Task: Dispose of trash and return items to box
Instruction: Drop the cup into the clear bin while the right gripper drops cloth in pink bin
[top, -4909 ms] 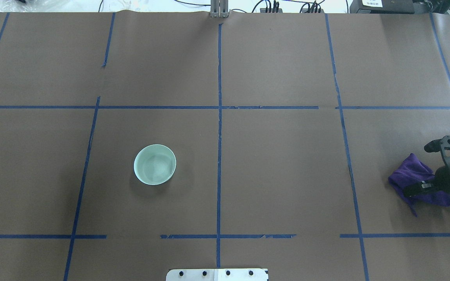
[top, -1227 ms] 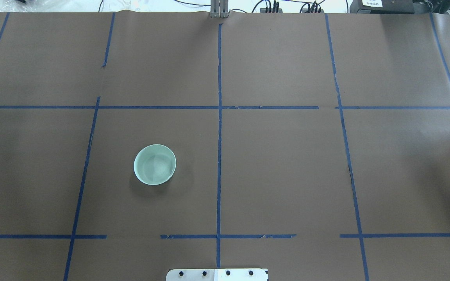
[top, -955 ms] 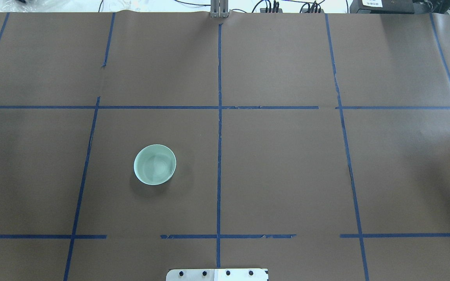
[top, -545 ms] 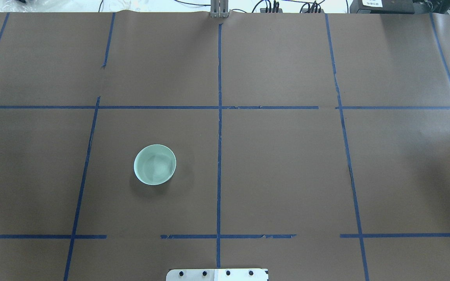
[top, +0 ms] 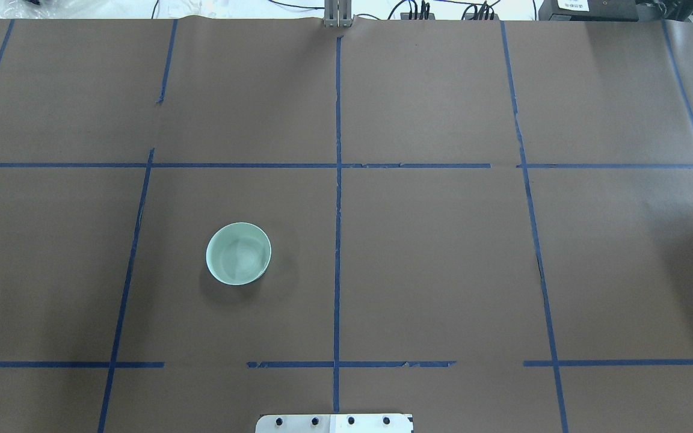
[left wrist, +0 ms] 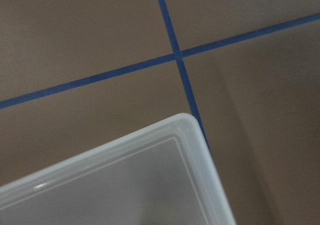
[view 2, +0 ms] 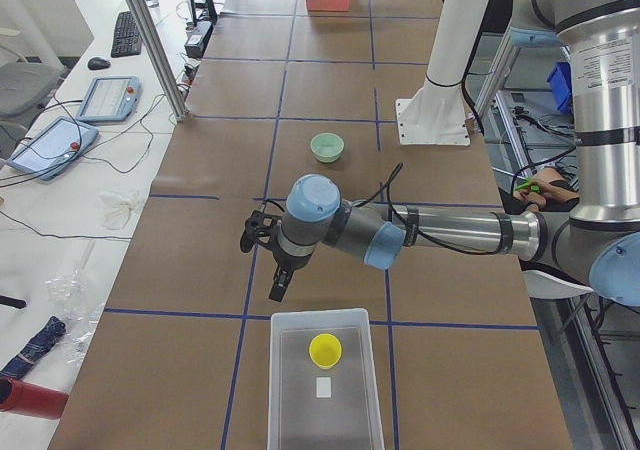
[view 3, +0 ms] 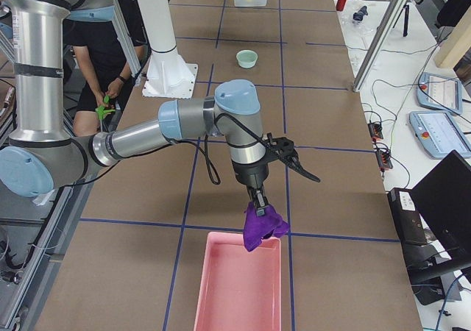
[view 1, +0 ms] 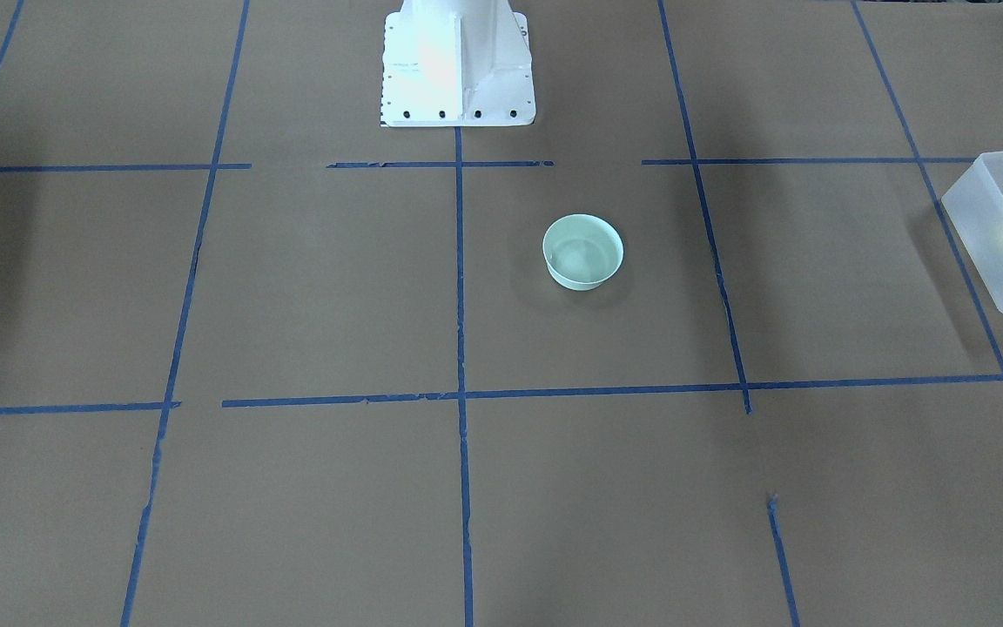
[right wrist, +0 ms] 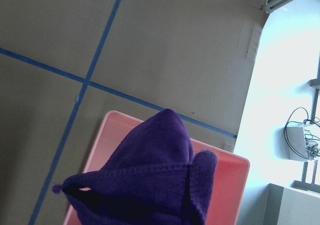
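We are reaching out high above the table on both sides, left gripper (view 2: 277, 292) and right gripper (view 3: 258, 201) pointing downward; the left's closure seems unreadable, the right is closed on the purple cloth.

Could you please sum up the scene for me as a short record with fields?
bowl: upright on the table, outside the box
cup: inside the box
cloth: purple, hangs from the right hand over the pink bin
left hand: beside the box, nothing seen in it
grip of both hands: left cannot tell, right closed on the cloth
not yet done: bowl into box
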Robot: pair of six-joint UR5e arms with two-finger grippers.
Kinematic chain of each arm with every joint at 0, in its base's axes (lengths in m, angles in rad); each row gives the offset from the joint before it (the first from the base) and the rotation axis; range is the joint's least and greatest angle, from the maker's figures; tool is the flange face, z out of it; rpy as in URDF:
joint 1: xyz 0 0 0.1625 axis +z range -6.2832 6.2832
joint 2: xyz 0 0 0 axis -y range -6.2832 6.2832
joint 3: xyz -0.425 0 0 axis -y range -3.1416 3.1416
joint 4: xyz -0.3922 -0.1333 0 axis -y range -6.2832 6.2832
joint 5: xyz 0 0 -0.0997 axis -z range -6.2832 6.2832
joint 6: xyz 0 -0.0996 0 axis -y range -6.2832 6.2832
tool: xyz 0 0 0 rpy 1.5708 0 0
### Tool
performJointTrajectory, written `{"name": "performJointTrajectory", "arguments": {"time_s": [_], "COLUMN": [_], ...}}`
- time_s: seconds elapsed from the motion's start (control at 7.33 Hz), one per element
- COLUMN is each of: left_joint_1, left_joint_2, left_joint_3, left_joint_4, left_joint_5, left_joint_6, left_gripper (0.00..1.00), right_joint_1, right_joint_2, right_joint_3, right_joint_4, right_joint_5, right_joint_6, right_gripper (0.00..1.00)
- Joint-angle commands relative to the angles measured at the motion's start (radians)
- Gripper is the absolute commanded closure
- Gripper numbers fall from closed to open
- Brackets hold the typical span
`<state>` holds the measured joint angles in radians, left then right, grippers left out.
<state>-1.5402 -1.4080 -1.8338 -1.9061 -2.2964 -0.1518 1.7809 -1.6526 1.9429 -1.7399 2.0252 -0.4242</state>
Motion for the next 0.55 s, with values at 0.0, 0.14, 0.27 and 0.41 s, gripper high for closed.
{"name": "performJointTrajectory", "arguments": {"time_s": [0.0,0.14,0.27,0.41], "left_joint_1": [0.027,0.085,0.129,0.176], "left_joint_2": [-0.089,-0.12,-0.146,-0.172], "left_joint_3": [-0.028,-0.028,-0.032,-0.038], "left_joint_4": [0.027,0.027,0.025,0.024], "left_joint_5": [0.003,0.005,0.003,0.002], "left_joint_6": [-0.157,-0.222,-0.291,-0.378], "left_gripper": [0.0,0.0,0.0,0.0], "right_joint_1": [0.028,0.028,0.028,0.028], "right_joint_2": [-0.074,-0.093,-0.09,-0.085], "right_joint_3": [-0.231,-0.389,-0.479,-0.498], "right_joint_4": [0.282,0.468,0.547,0.545], "right_joint_5": [-0.011,0.0,0.001,0.006], "right_joint_6": [-0.056,-0.047,-0.042,-0.025], "right_gripper": [1.0,1.0,1.0,0.84]}}
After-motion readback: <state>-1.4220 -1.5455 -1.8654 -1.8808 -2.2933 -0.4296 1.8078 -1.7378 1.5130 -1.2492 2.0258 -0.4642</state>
